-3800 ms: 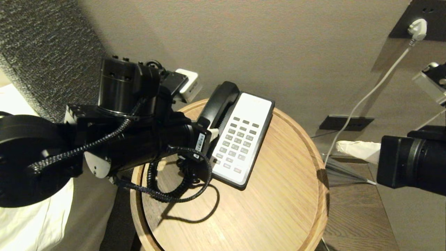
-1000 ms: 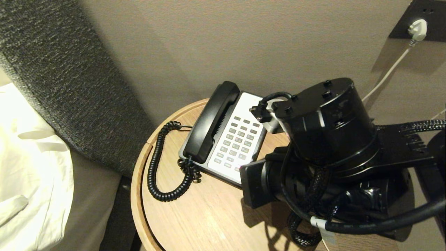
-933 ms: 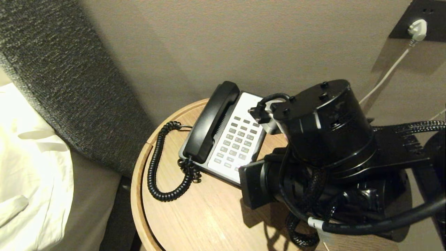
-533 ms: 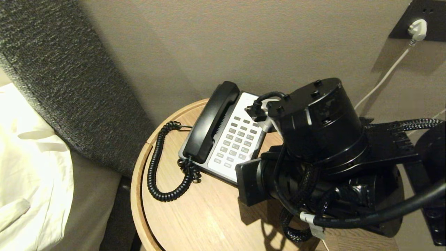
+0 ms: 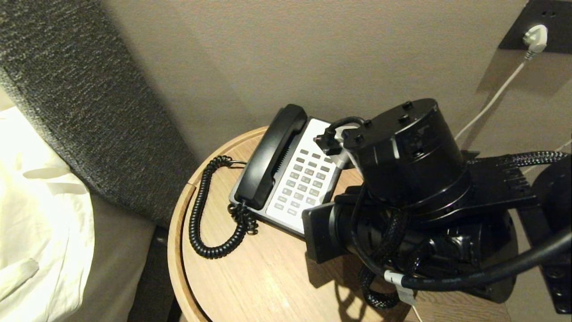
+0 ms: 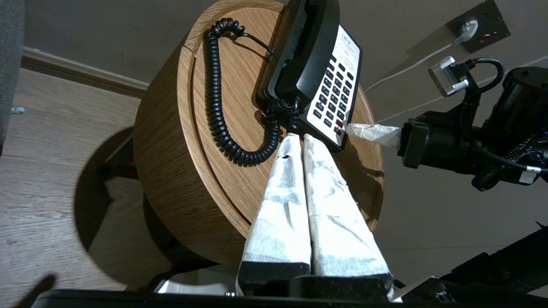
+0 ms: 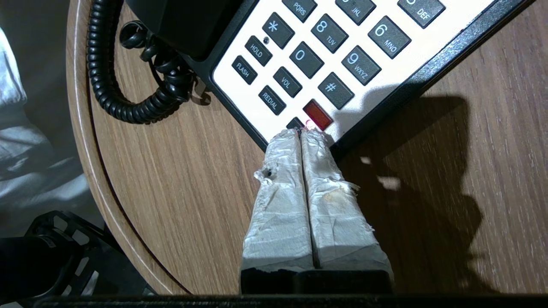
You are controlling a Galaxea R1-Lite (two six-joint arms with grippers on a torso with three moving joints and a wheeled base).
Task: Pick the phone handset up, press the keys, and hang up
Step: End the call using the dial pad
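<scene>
Phone handset, long and black, lies seated in its cradle along the left side of the telephone base, which stands at the far side of a round wooden side table close to the beige wall. Its black coiled cord loops out to the left over the tabletop and curls back to the near end of the handset. The white keypad with its grey keys fills the right part of the base. The right gripper has its tape-wrapped fingers pressed flat together with nothing between them, and their tips sit at the near edge of the keypad, right beside the red key and partly covering a small dark key next to it; whether they actually touch a key cannot be told. The bulky black right arm reaches in from the right over the near right part of the table, hiding that corner of the base in the head view. The left gripper is held back off the near left of the table, its wrapped fingers likewise closed together and empty, pointing toward the near end of the telephone. A white plug sits in a wall socket at far right.
</scene>
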